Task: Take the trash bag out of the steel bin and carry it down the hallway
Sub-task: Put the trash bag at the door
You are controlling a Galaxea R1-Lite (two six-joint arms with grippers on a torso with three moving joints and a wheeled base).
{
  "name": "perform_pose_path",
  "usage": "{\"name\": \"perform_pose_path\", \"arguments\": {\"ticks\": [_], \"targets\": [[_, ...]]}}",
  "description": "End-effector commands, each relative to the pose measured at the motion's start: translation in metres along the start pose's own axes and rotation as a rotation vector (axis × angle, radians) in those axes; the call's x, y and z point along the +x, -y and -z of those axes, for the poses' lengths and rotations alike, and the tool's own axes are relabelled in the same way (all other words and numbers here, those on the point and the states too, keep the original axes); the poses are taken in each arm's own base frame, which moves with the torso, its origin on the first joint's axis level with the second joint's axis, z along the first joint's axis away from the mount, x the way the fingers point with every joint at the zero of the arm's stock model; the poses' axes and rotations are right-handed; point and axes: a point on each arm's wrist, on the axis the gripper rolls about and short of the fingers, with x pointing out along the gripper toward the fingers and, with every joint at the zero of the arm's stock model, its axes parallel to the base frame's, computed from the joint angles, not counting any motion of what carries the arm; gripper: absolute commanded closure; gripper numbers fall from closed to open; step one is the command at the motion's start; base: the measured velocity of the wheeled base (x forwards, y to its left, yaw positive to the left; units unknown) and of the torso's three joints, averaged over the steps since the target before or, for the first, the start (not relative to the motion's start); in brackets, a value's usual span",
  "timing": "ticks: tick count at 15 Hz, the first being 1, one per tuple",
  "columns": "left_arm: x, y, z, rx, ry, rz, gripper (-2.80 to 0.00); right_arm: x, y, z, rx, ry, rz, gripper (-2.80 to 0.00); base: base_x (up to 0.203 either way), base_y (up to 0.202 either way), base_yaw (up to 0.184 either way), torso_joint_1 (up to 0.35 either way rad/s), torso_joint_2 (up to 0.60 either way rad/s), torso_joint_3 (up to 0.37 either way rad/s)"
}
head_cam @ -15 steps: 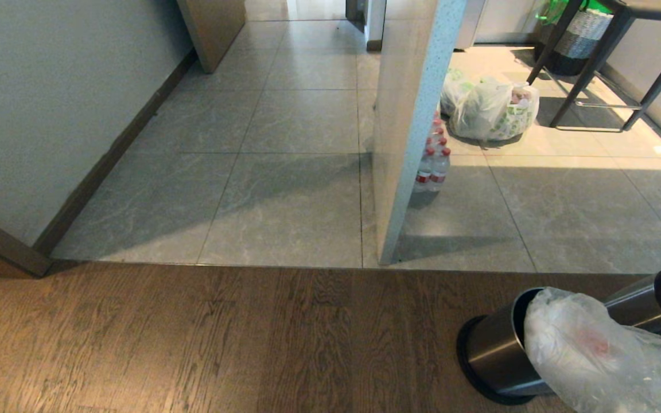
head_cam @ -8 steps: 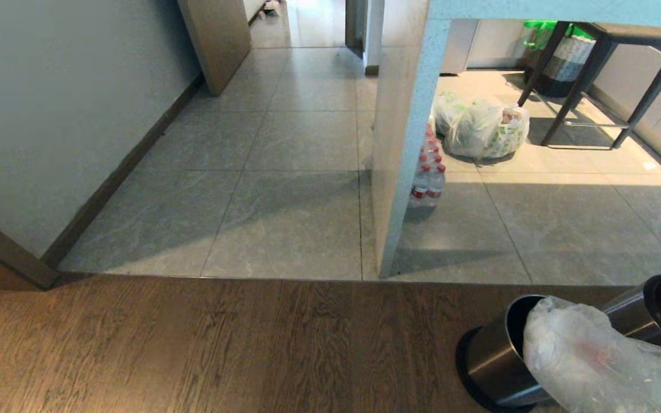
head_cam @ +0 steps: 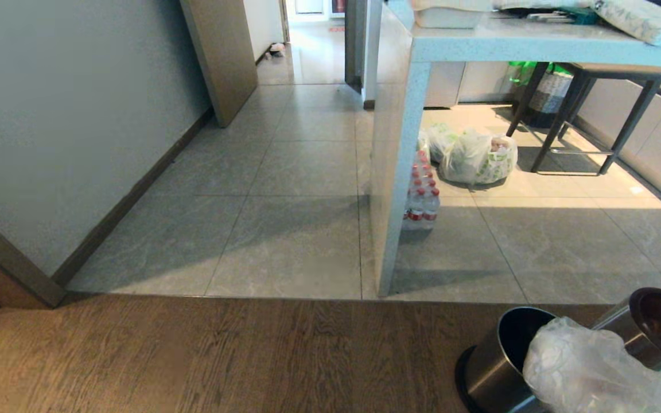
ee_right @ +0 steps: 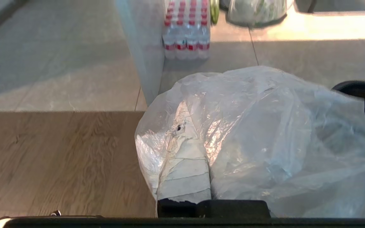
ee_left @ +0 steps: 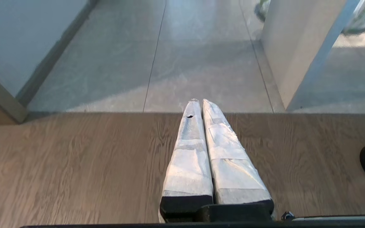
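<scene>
The clear, wrinkled trash bag [head_cam: 588, 373] hangs at the lower right of the head view, in front of the steel bin [head_cam: 491, 367], whose dark mouth shows behind it. A second steel cylinder with a black rim [head_cam: 654, 330] stands just right of it. My right gripper [ee_right: 190, 126] is shut on the trash bag [ee_right: 265, 136]; one taped finger [ee_right: 185, 171] shows and the film drapes over the other. My left gripper [ee_left: 199, 102] is shut and empty above the wooden floor. The hallway [head_cam: 313, 57] opens far ahead beyond grey tiles.
A pale stone counter on a slab leg [head_cam: 396, 172] stands ahead to the right, a pack of water bottles [head_cam: 422, 201] against it. Behind lie a white bag with green print [head_cam: 477, 158], a woven basket [head_cam: 545, 94] and a black stool [head_cam: 588, 115]. A wall [head_cam: 66, 115] runs along the left.
The head view has tilted up: the whole scene slid down the picture, and the counter top and more of the hallway came into sight. The bag still hangs before the bin.
</scene>
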Motion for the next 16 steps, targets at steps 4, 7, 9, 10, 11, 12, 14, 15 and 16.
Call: {"name": "perform_pose_path", "arguments": {"ticks": [4,7,9,10,11,12,14,15,16], "targets": [[0.0002,0.0000,0.0009,-0.001,-0.003,0.000,0.00,0.0001,0.0000,0.0004,0.000,-0.001,0.000,0.00,0.000,0.000,0.000,0.002,0.00,0.203],[0.0002,0.0000,0.0007,0.001,-0.002,0.000,0.00,0.0001,0.0000,0.0004,0.002,-0.001,0.000,0.00,0.000,0.000,0.000,0.003,0.00,0.202],[0.0002,0.0000,0.0007,0.001,-0.002,0.000,0.00,0.0001,0.0000,0.0004,0.000,-0.001,0.000,0.00,0.000,0.000,0.000,0.001,0.00,0.202],[0.0002,0.0000,0.0007,0.001,-0.002,0.000,0.00,0.0001,0.0000,0.0004,0.001,-0.001,0.000,0.00,0.000,0.000,0.000,0.000,0.00,0.207],[0.0002,0.0000,0.0007,-0.001,-0.002,0.000,0.00,0.0001,0.0000,0.0004,0.000,-0.001,0.000,0.00,0.000,0.000,0.000,0.002,0.00,0.198],[0.0002,0.0000,0.0009,-0.001,-0.003,0.000,0.00,0.0001,0.0000,0.0004,0.000,-0.001,0.000,0.00,0.000,0.000,0.000,0.008,0.00,0.209],[0.0002,0.0000,0.0007,0.002,-0.002,0.000,0.00,0.0001,0.0000,0.0004,0.000,-0.001,0.000,0.00,0.000,0.000,0.000,0.001,0.01,0.193],[0.0002,0.0000,0.0007,0.002,-0.002,0.000,0.00,0.0001,0.0000,0.0004,0.002,-0.001,0.000,0.00,0.000,0.000,0.000,0.002,0.00,0.109],[0.0002,0.0000,0.0007,0.002,-0.002,0.000,0.00,0.0001,0.0000,0.0004,0.000,-0.001,0.000,0.00,0.000,0.000,0.000,0.005,0.00,0.066]]}}
